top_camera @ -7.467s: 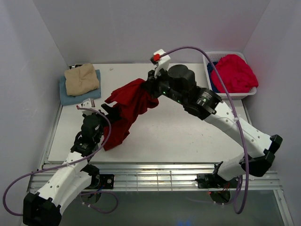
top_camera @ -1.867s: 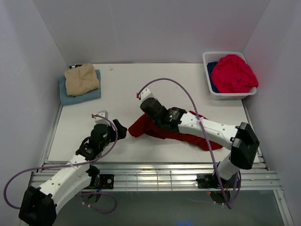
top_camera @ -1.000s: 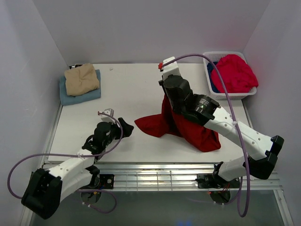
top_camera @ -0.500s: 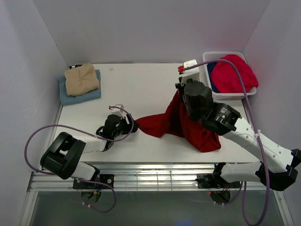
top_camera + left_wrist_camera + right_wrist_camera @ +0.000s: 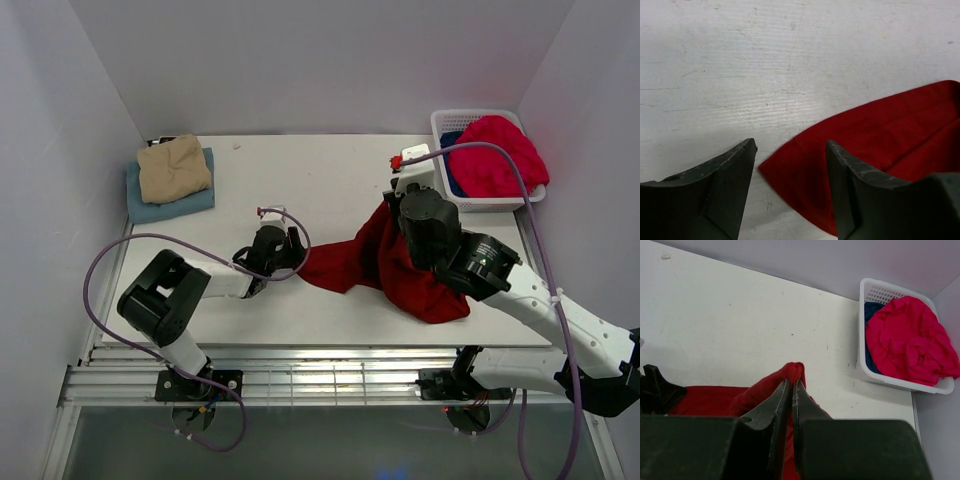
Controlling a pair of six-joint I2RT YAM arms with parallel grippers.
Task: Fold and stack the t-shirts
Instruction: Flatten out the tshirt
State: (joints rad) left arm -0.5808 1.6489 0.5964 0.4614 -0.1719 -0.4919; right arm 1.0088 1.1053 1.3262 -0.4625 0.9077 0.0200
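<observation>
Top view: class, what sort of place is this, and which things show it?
Most likely a robot test bench, not a home laundry. A left arm and a right arm are fixed at the edge of a white table boxed in by plain walls, with shirts waiting in a basket.

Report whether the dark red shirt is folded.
Not folded: the dark red shirt lies rumpled, one part pinched up by the right gripper, a corner flat at the open left gripper.

— Any readable text, label or number on the dark red t-shirt (image 5: 350, 262), the basket (image 5: 462, 114) or the table (image 5: 300, 180)?
— None. All three views checked: no legible marking on any surface from where I stand.
</observation>
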